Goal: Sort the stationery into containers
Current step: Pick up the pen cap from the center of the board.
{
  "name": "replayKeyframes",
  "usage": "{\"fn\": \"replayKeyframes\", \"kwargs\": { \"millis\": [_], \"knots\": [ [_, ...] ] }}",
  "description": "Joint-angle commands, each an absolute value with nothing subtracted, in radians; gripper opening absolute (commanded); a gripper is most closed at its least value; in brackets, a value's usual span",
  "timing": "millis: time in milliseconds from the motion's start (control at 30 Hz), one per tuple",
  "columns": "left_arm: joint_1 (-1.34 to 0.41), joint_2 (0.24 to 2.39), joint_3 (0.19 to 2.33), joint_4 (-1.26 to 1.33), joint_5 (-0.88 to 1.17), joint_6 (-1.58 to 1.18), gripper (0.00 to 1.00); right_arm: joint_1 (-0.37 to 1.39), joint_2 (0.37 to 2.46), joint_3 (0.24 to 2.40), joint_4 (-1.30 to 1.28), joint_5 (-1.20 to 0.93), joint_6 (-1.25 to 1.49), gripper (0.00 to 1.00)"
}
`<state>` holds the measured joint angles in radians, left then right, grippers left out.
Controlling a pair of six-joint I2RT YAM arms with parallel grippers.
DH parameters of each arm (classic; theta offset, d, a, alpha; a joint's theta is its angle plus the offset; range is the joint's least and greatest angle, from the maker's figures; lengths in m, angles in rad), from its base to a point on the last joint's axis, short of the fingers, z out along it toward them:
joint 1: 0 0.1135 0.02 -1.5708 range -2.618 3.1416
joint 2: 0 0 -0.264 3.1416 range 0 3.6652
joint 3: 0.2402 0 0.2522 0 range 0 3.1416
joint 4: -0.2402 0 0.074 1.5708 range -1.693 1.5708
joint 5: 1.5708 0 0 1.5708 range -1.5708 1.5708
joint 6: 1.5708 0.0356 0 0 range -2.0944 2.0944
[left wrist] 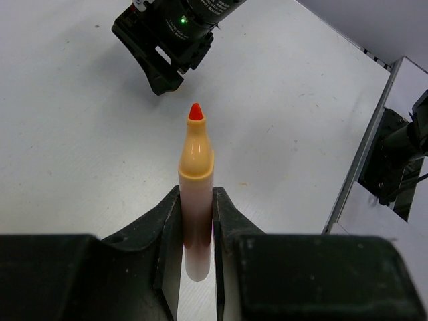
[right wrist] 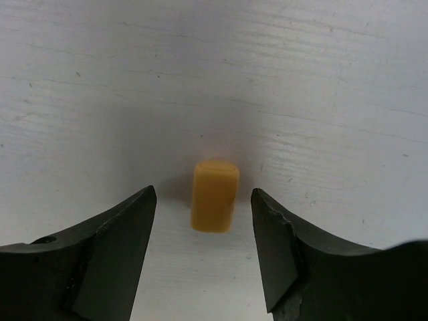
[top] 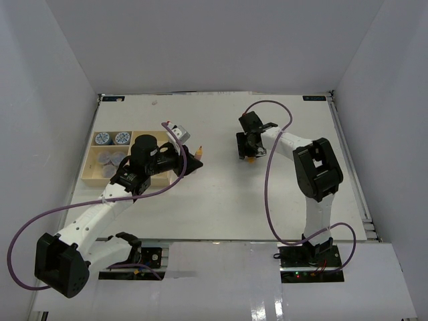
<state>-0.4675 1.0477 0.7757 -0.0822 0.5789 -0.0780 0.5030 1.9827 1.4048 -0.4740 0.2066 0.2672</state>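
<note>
Cap (right wrist: pixel 214 194) sits inside right gripper (right wrist: pixel 204 200), gaps beside both fingers.

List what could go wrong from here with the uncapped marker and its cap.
1. The left gripper pinches the orange marker near its rear end, with the tip bare. A dip could streak the table, and the long overhang may let the marker pivot.
2. The cap lies loose and off-centre between the right gripper's open fingers. Closing might shove it aside rather than grip it.
</note>
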Motion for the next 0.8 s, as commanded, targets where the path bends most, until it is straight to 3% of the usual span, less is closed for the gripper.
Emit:
{"fn": "replayKeyframes", "kwargs": {
  "millis": [0, 300, 500, 767],
  "knots": [
    [-0.468, 1.040, 0.770, -0.064, 0.601, -0.066, 0.00, 0.491, 2.005, 1.451, -0.482, 0.207, 0.258, 0.64],
    [-0.468, 1.048, 0.772, -0.064, 0.574, -0.078, 0.00, 0.488, 2.043, 1.466, -0.477, 0.219, 0.249, 0.53],
    [-0.468, 1.048, 0.770, -0.063, 0.577, -0.077, 0.00, 0.488, 2.030, 1.440, -0.462, 0.238, 0.247, 0.36],
    [-0.468, 1.077, 0.762, 0.018, 0.635, -0.155, 0.00, 0.534, 1.790, 1.355, -0.361, 0.244, 0.233, 0.20]
  ]
}}
